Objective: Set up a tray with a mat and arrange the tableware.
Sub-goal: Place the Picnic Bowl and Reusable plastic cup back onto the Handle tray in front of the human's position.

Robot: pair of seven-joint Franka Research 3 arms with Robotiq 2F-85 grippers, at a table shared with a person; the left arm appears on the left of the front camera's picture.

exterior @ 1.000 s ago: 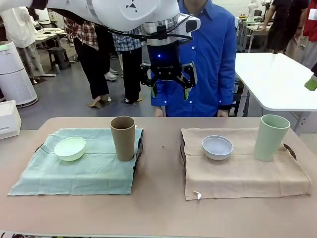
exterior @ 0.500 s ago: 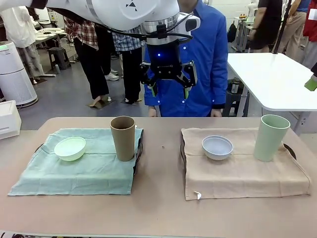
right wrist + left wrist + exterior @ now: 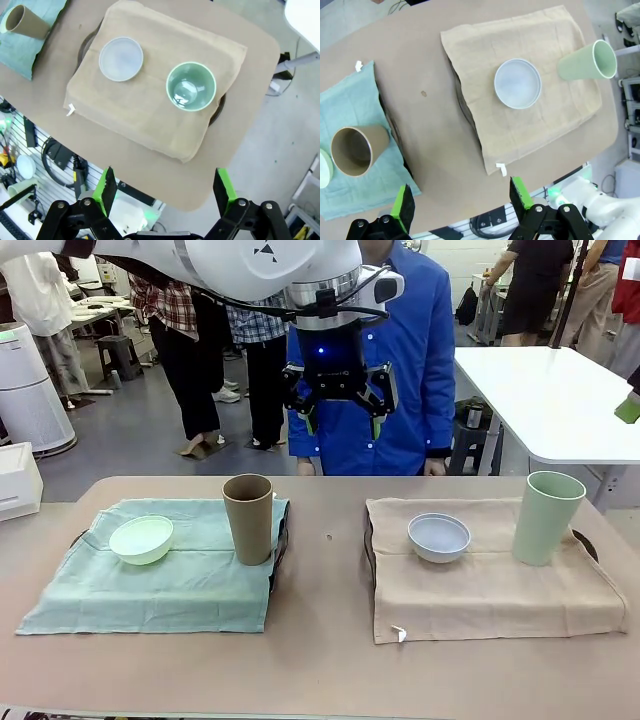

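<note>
Front view is showing the left gripper [image 3: 340, 418] hanging apart and empty at upper centre. Bowls and cups are sitting on 2 mats: mint bowl [image 3: 141, 539] and brown cup [image 3: 248, 518] at left, white bowl [image 3: 439, 537] and green cup [image 3: 546, 517] at right, likely arranged as 2 place settings. Right gripper [image 3: 165, 192] is also spread wide, holding nothing.

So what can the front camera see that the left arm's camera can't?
Only the front view shows the person in the blue shirt behind the table and the whole mint green bowl. Only the left wrist view looks straight down into the brown cup and shows the left gripper's green pads up close, wide open. Both share the white bowl, the pale green cup, the beige mat and the green mat.
</note>
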